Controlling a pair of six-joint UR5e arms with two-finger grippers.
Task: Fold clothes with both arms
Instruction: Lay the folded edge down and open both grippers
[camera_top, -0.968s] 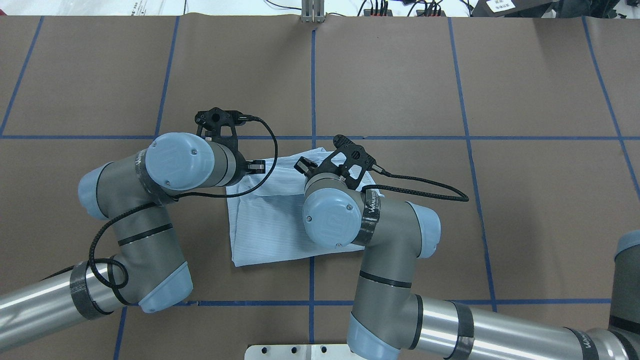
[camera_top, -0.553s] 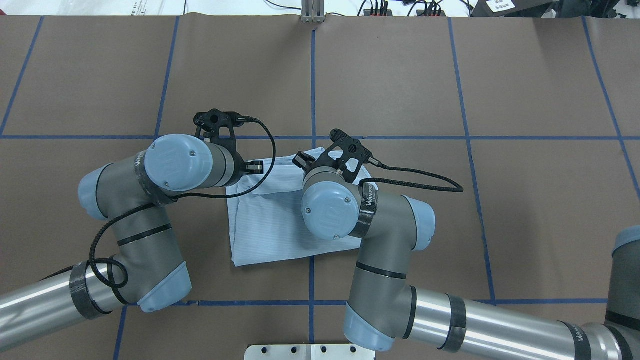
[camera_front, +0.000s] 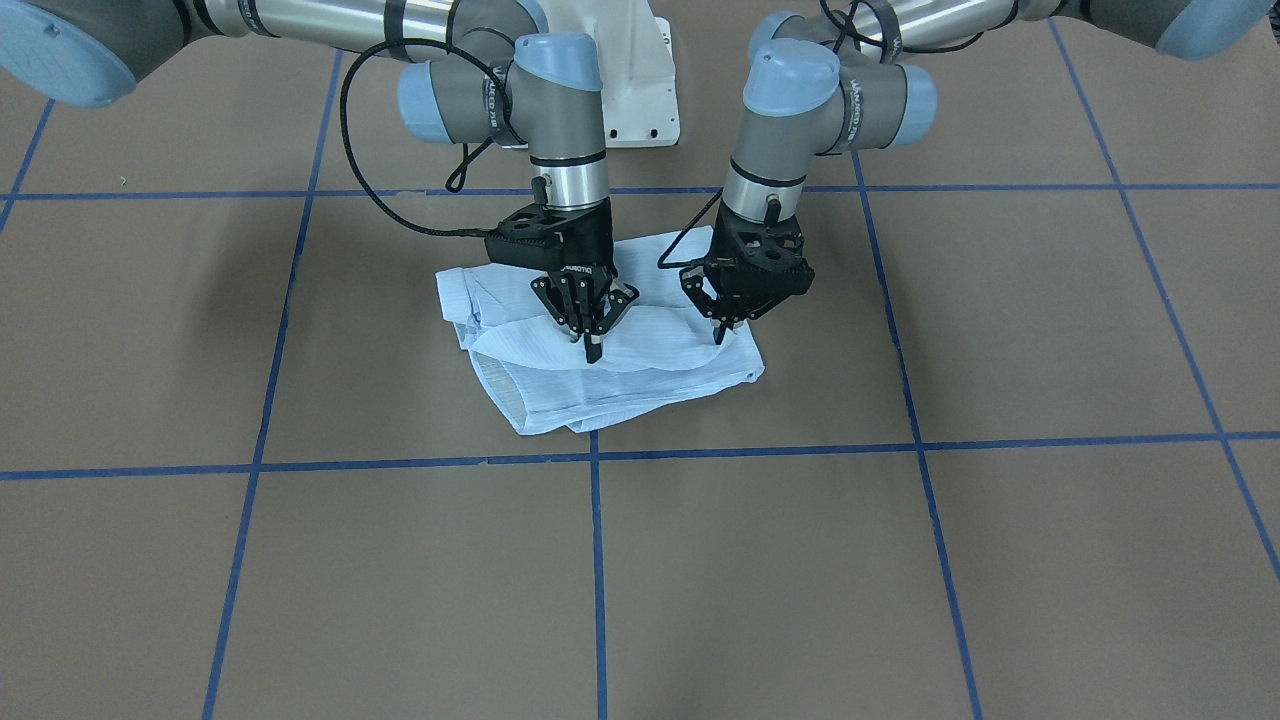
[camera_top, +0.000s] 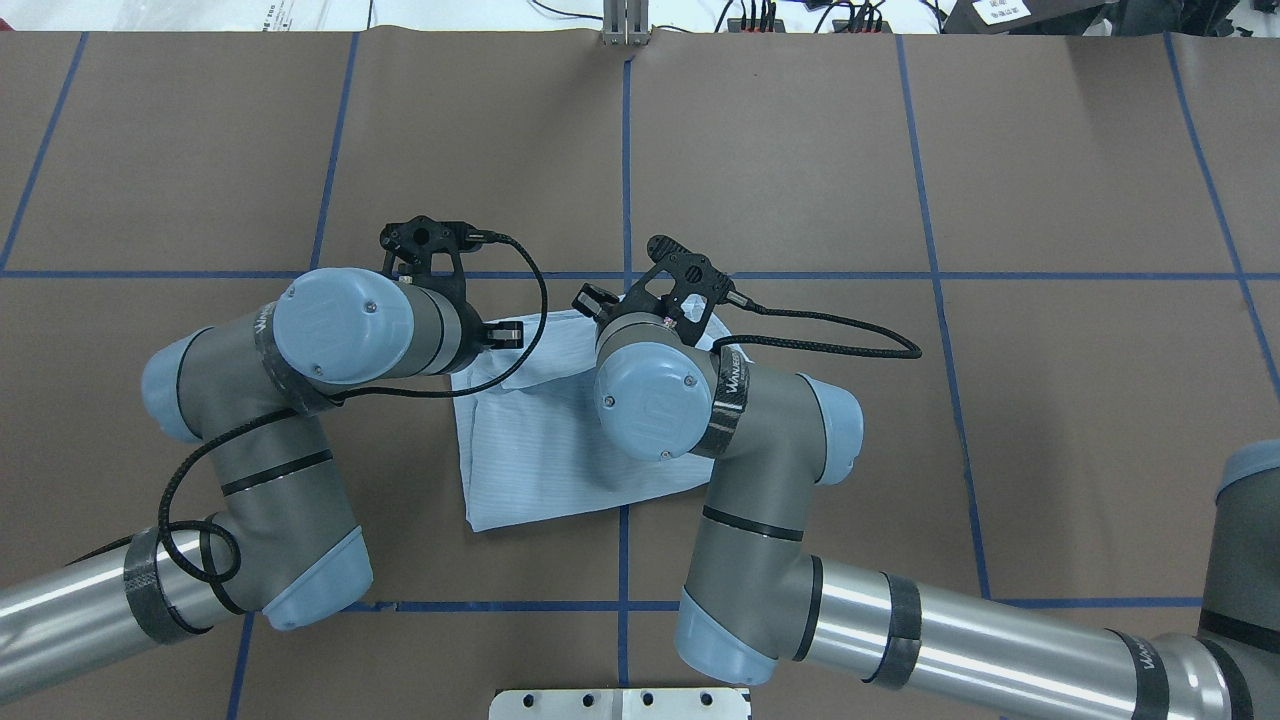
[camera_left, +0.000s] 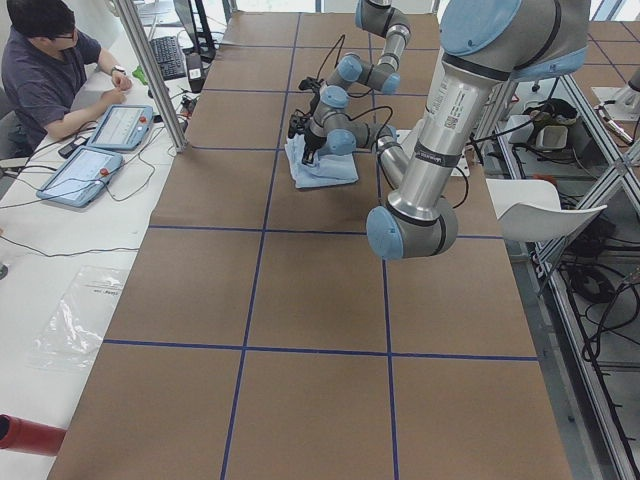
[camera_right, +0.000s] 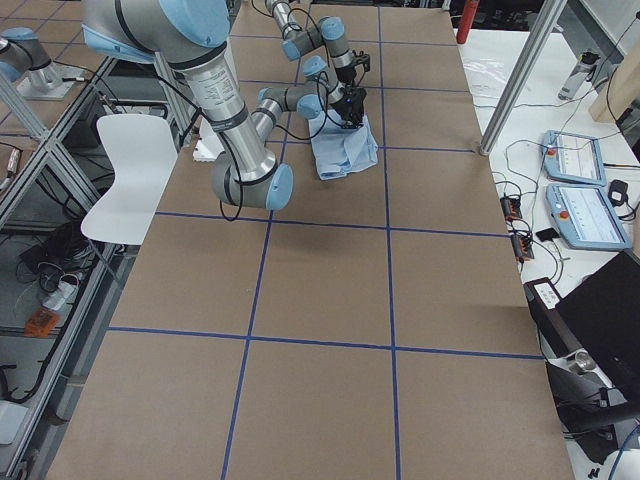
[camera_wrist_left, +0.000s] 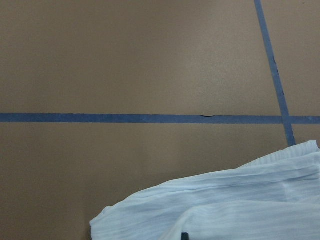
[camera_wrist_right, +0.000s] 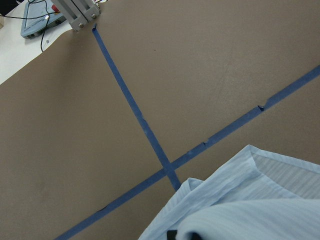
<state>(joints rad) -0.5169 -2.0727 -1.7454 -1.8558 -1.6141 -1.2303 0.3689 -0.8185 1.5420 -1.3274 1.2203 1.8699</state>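
Take 12 o'clock as pointing away from the robot. The shirt (camera_top: 530, 450) lies in a rough square at the middle of the worktop (camera_top: 1050, 450). The left gripper (camera_front: 722, 333) at 9 and the right gripper (camera_front: 592, 345) at 3 stand side by side over it. Each looks pinched closed on a raised upper layer. That held fold runs 9 to 3, with uncovered cloth at 12, so neither arm seems nearer.
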